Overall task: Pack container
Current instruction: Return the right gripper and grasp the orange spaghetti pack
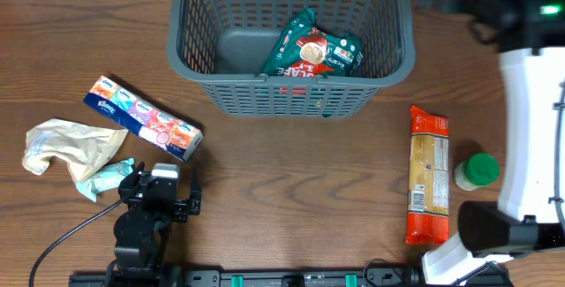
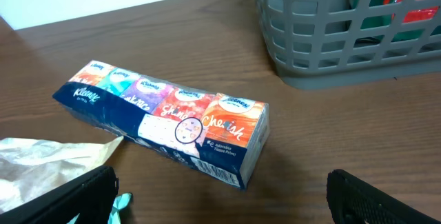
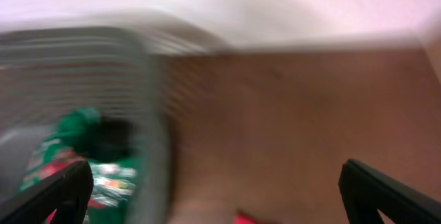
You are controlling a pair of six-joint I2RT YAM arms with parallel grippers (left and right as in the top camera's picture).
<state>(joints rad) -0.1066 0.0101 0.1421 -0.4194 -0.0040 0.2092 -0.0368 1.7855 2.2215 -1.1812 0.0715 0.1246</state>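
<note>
A: State of left gripper [image 2: 220, 200]?
B: Jaws apart, empty, just short of tissue pack [image 2: 165, 117]. Also right gripper [image 3: 213, 196]: apart, empty, view blurry, beside container [image 1: 291, 97], which sits far-centre.
A: Progress?
B: Early, I'd say. 1 green snack bag [image 1: 313, 49] inside. 5 left out: tissue pack, crumpled bag [image 1: 66, 144], teal packet [image 1: 108, 177], cracker pack [image 1: 428, 172], green-capped bottle [image 1: 477, 170].

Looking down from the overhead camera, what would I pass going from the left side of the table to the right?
Crumpled beige bag → tissue pack → grey basket with a green snack bag inside → orange packet → green-capped bottle.
</note>
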